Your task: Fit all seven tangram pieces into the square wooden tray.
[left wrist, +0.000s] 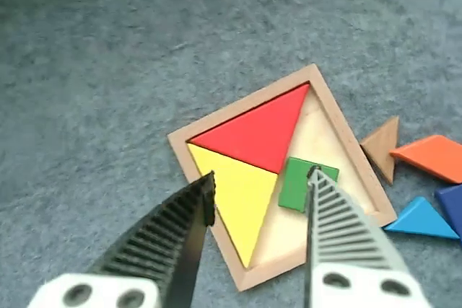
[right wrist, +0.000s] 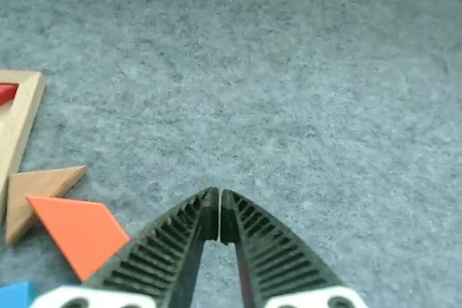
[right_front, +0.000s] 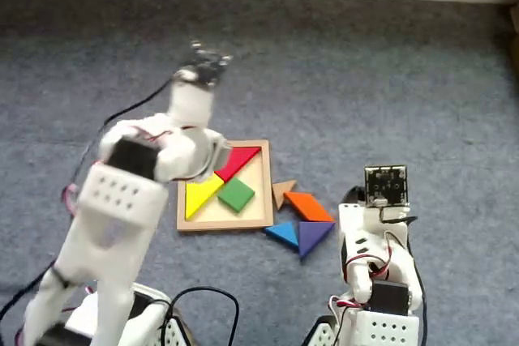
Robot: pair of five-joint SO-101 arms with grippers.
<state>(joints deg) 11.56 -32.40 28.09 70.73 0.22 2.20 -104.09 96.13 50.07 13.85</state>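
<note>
The square wooden tray (right_front: 224, 225) lies mid-table and holds a red triangle (right_front: 238, 161), a yellow triangle (right_front: 200, 195) and a green square (right_front: 236, 195). Beside its right rim lie a plain wood triangle (right_front: 281, 192), an orange parallelogram (right_front: 308, 206), a blue triangle (right_front: 283, 234) and a purple triangle (right_front: 314, 235). My left gripper (left wrist: 262, 182) hangs open above the tray (left wrist: 238, 104), its fingers over the yellow triangle (left wrist: 242, 196) and the green square (left wrist: 296, 187). My right gripper (right wrist: 219, 198) is shut and empty over bare carpet, near the orange parallelogram (right wrist: 76, 227) and wood triangle (right wrist: 40, 185).
Grey carpet covers the whole surface. The left arm (right_front: 154, 160) overhangs the tray's left edge. The right arm (right_front: 377, 232) stands just right of the loose pieces. A pale strip runs along the far edge, and cables trail at the front left.
</note>
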